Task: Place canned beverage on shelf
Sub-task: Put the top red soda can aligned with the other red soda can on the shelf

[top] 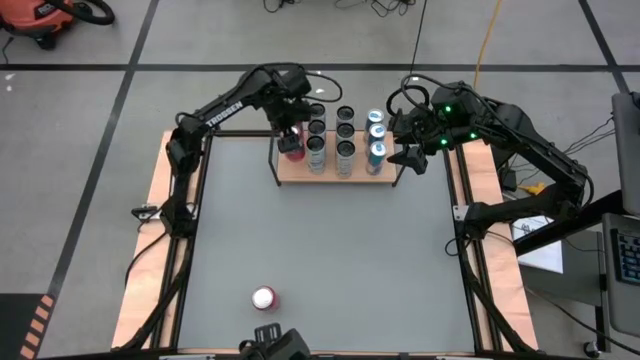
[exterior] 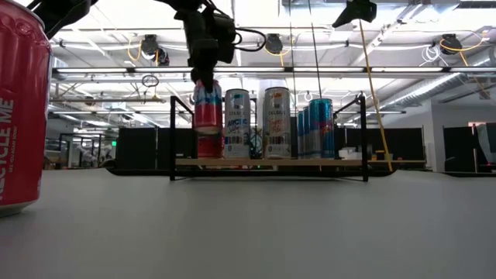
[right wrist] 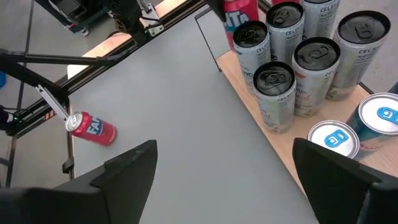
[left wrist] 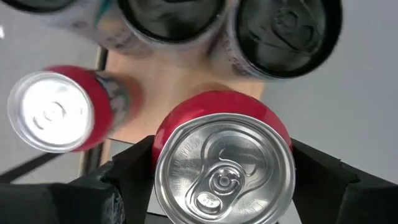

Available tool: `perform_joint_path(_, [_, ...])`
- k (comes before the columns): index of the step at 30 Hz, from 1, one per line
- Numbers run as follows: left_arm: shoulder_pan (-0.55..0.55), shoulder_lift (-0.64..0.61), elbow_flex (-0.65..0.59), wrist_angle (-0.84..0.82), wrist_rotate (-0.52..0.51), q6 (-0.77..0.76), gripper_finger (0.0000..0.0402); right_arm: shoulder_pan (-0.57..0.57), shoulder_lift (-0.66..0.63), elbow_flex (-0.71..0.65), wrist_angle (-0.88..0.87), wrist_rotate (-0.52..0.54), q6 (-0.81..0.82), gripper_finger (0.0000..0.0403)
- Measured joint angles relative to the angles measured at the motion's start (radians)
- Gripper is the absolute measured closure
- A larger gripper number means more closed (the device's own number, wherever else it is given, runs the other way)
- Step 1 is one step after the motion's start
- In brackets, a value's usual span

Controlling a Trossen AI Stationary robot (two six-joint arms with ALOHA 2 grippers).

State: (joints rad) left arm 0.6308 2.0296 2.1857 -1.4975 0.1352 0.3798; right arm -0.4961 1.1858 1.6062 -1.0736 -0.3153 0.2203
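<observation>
Left claw (left wrist: pixel 222 180): gripped red can (left wrist: pixel 224 168) by its sides, over shelf (top: pixel 340 172) left end, far desk edge.
Right claw (right wrist: pixel 227 165): wide, empty, beside shelf's right end.
Handling: likely rigid, smooth, dentable; side grip suits.

A lab or workshop; taped concrete floor (top: pixel 90 150), ceiling lights (exterior: pixel 147 46), shop vacuum (top: pixel 45 20).

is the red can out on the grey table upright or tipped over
Upright: the red can stands on its base on the table, its silver top facing up.
</observation>
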Motion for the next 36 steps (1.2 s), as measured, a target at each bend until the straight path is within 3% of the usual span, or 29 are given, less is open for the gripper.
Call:
perform_joint_path(19, [0.008, -0.001, -0.183, 0.110, -0.090, 0.027, 0.0114, 0.000, 0.000, 0.000, 0.000, 0.000, 0.003, 0.0065])
perform_joint_path(36, [0.003, 0.000, -0.206, 0.183, -0.091, 0.055, 0.0081, 0.000, 0.000, 0.000, 0.055, -0.003, 0.003, 0.0065])
